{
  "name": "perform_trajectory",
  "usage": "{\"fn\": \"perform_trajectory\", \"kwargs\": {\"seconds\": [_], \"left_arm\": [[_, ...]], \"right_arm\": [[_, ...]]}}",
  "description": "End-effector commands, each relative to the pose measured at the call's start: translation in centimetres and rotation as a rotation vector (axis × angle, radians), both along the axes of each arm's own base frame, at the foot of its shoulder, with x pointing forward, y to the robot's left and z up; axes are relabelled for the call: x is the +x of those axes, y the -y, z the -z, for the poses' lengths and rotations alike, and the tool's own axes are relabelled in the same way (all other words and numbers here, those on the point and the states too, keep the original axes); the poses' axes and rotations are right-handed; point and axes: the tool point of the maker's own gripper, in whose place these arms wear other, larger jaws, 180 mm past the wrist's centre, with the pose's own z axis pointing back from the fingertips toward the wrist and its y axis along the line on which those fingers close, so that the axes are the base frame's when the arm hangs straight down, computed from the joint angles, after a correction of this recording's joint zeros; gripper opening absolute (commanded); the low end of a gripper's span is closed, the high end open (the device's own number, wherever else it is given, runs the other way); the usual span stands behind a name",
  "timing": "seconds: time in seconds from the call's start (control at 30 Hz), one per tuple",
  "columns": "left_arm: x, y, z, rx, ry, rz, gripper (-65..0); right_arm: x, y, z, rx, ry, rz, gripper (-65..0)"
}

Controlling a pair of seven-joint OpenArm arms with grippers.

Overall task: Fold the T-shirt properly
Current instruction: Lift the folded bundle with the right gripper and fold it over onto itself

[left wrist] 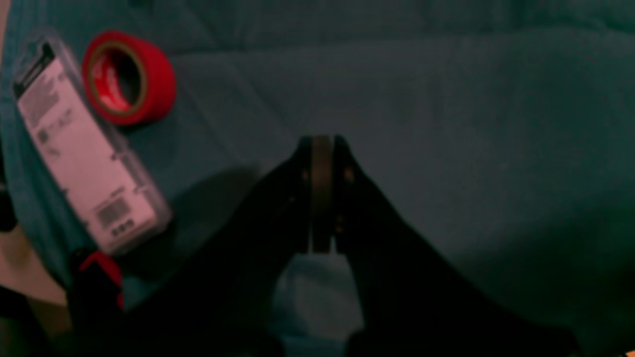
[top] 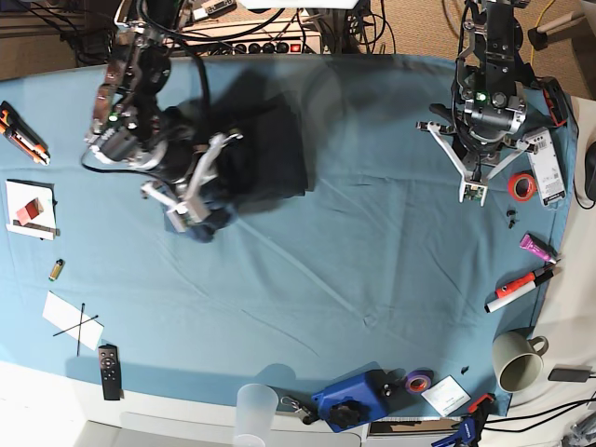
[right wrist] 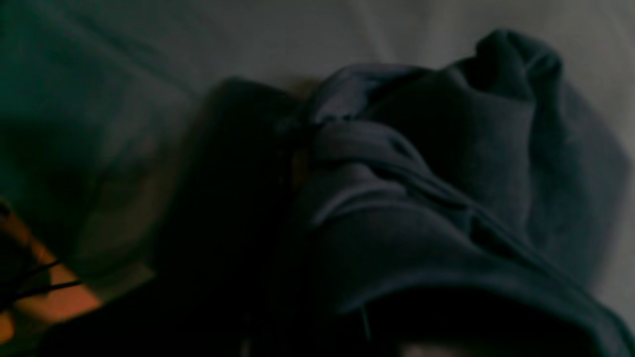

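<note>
T-shirt (top: 265, 154): a dark navy garment lying crumpled on the upper left part of the teal table cloth (top: 354, 270) in the base view, one edge gathered at the right gripper (top: 191, 200). In the right wrist view, bunched folds of the T-shirt (right wrist: 421, 198) sit right against the fingers, so the right gripper appears to be grasping the fabric, though the view is dark and blurred. The cloth is judged soft, light and limp; it will sag and drag rather than hold shape, so a seam, hem or shoulder corner would give the surest hold. Far right, well apart from the shirt: the left gripper (left wrist: 321, 148), clenched on nothing, hangs over bare cloth near a red tape roll (left wrist: 128, 77) and a packaged item (left wrist: 82, 148).
</note>
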Motion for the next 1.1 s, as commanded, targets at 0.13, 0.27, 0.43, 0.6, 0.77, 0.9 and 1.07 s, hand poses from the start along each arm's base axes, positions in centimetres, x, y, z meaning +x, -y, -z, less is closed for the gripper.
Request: {"fn": "perform_trajectory", "kwargs": {"seconds": [0.13, 0.27, 0.43, 0.6, 0.77, 0.9, 1.07], "left_arm": [[0.6, 0.2, -0.8, -0.004, 0.035, 0.016, -65.0], [0.3, 0.1, -0.4, -0.004, 0.024, 0.016, -65.0], [0.1, 0.1, -0.1, -0.004, 0.012, 0.014, -65.0], [0.2, 0.1, -0.2, -0.006, 0.023, 0.017, -65.0], [0.4, 0.2, -0.4, -0.007, 0.037, 0.019, -65.0], [0.4, 0.2, -0.3, -0.007, 0.036, 0.02, -65.0], [0.3, 0.2, -0.3, -0.008, 0.035, 0.019, -65.0]], "right_arm": [[0.1, -4.2, -1.1, 0.046, 0.045, -0.084, -47.3], [0.0, -4.6, -0.9, 0.033, 0.043, -0.094, -47.3], [-0.2, -4.8, -1.0, 0.047, 0.03, -0.105, -47.3], [-1.1, -4.5, -1.1, 0.027, -0.026, -0.099, -47.3], [-0.3, -3.5, -3.2, -0.044, 0.071, -0.061, -47.3], [0.3, -3.7, -4.8, -0.028, 0.148, -0.052, -47.3], [-0.2, -4.6, -5.2, 0.019, 0.153, -0.088, -47.3]]}}
